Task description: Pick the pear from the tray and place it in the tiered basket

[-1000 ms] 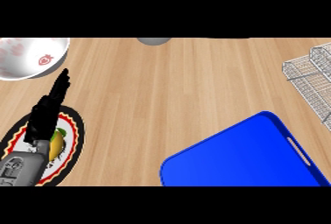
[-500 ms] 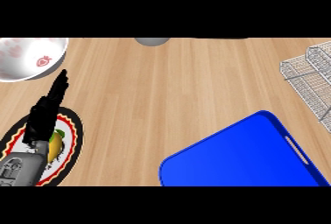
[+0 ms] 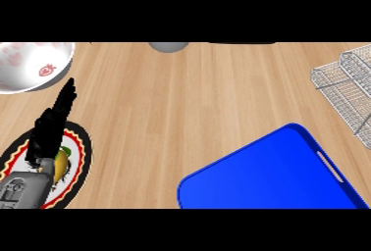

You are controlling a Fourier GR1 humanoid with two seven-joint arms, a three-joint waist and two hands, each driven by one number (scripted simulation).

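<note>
A: Pear (image 3: 64, 161) where?
B: On patterned plate (image 3: 78, 162), lower left of counter (image 3: 181, 108), just right of left hand (image 3: 49, 127), partly hidden under wrist.
A: Hand state?
B: Fingers straight, relaxed, pointing up-right, grasping nothing.
A: Wire tiered basket (image 3: 346, 86)?
B: Far right edge, well apart. Blue tray (image 3: 268, 171) lower right.

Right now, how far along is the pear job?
Early. Nothing looks delivered: the wire tiered basket at the far right shows no pear. In hand: the left hand hangs over the round tray, fingers straight, with the pear beside it, not gripped. Left: grasp, lift, carry across the counter past the blue tray, and place.
</note>
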